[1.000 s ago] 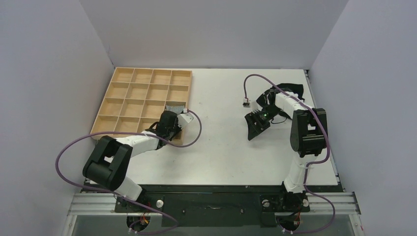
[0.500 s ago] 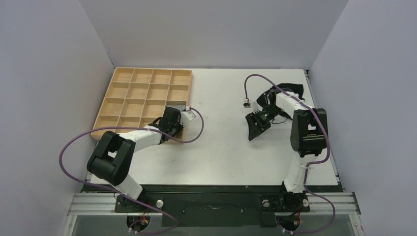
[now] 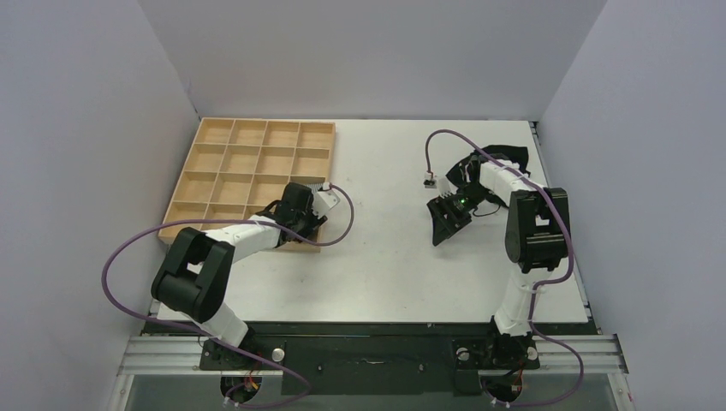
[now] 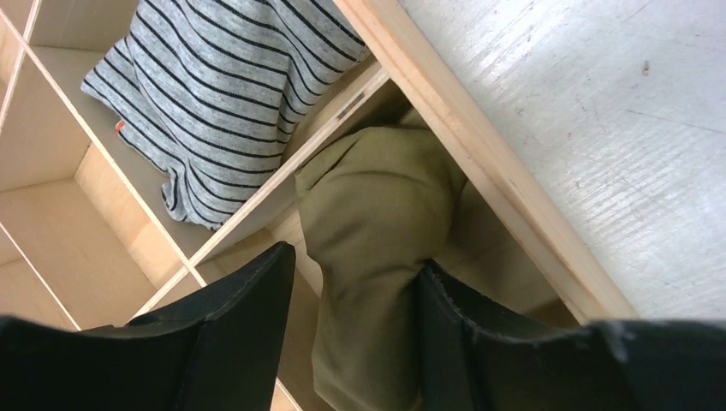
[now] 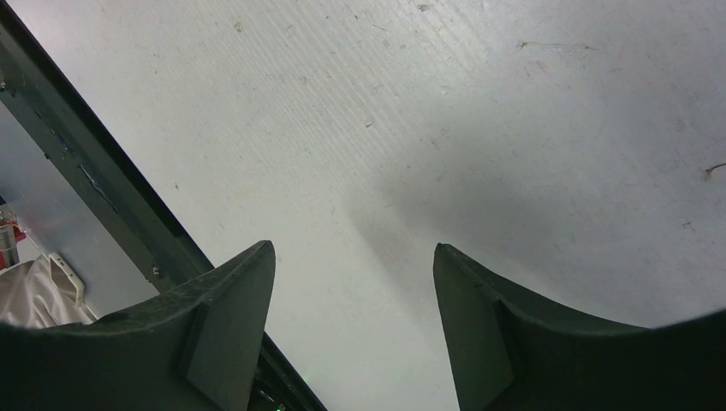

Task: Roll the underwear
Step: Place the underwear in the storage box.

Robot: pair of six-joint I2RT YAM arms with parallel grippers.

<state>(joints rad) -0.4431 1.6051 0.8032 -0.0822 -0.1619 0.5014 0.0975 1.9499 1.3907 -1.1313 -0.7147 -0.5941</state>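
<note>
In the near-right compartment of the wooden tray (image 3: 229, 145) the left claw (image 4: 358, 259) has just eased apart, leaving the rolled underwear (image 4: 377, 197) loose between its fingers, next to the striped roll (image 4: 223, 77). Delivery looks done. The right claw (image 5: 353, 250) stays wide and empty over the surface (image 5: 445, 103)
</note>
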